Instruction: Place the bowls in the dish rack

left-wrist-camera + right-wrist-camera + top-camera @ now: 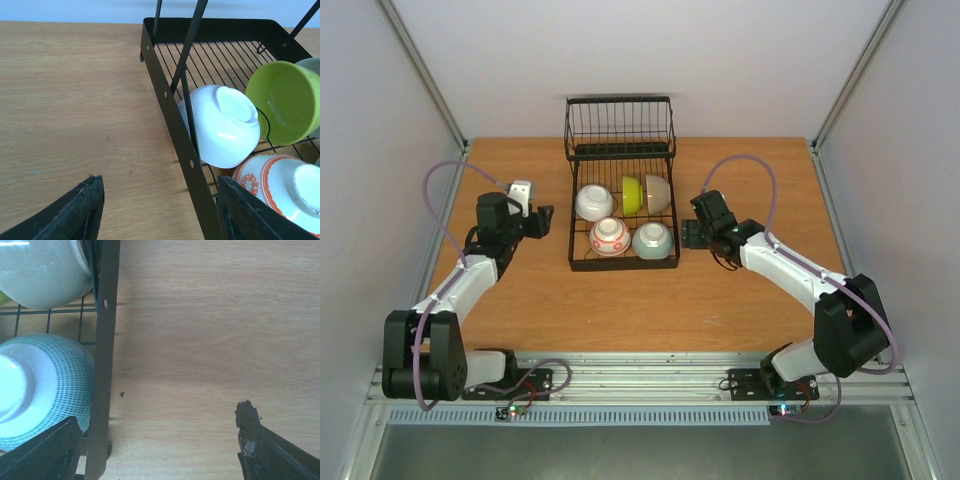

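The dish rack [570, 215] is a black wire rectangle and stands in the middle of the far part of the wooden table [520, 290]. At its far end there is a taller wire basket [620, 125], and nothing shows in it. All five bowls lie in the low part of the rack, in two rows.

In the far row, the white bowl [594, 203] is on the left, tipped over so that its round foot points up and outward; in the left wrist view [220, 125] it leans against a wire near the side rail. Next to it the yellow-green bowl [632, 194] stands on its edge, and the cream bowl [657, 193] stands on its edge just beside it, on the right. In the near row, the bowl with the red pattern [610, 237] is on the left and the pale teal bowl [652, 240] on the right. Both are upside down, with the foot up. From close, the teal bowl [40, 390] shows many small dark dashes on its wall.

The left gripper [542, 218] hangs over the table just beside the left side of the rack. Its fingers [75, 215] are wide apart and hold nothing. The right gripper [692, 232] is just beside the right side of the rack, near the teal bowl, also spread wide and with nothing in it; only the table and the rack's rail are between its fingers [270, 450].
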### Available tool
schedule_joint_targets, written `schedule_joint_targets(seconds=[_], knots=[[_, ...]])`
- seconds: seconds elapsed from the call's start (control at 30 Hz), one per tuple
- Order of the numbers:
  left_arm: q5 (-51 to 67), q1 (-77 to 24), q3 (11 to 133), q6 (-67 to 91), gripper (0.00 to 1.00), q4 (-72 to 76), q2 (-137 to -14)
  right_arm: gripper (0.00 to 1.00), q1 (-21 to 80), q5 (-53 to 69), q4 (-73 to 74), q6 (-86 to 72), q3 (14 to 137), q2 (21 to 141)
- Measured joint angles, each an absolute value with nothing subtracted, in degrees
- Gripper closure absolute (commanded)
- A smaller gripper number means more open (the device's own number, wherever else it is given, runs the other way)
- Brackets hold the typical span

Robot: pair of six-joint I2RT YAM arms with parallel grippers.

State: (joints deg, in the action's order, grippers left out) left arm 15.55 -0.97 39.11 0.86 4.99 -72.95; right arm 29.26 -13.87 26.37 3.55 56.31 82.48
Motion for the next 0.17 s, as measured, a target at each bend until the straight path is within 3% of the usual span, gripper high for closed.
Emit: schedule_joint_targets(seconds=[0.17], knots=[[15.55,-0.97,39.09,0.86,0.38,5.02,-72.95,0.15,29.02,-13.23,26.33,3.57,56.58,83.64]])
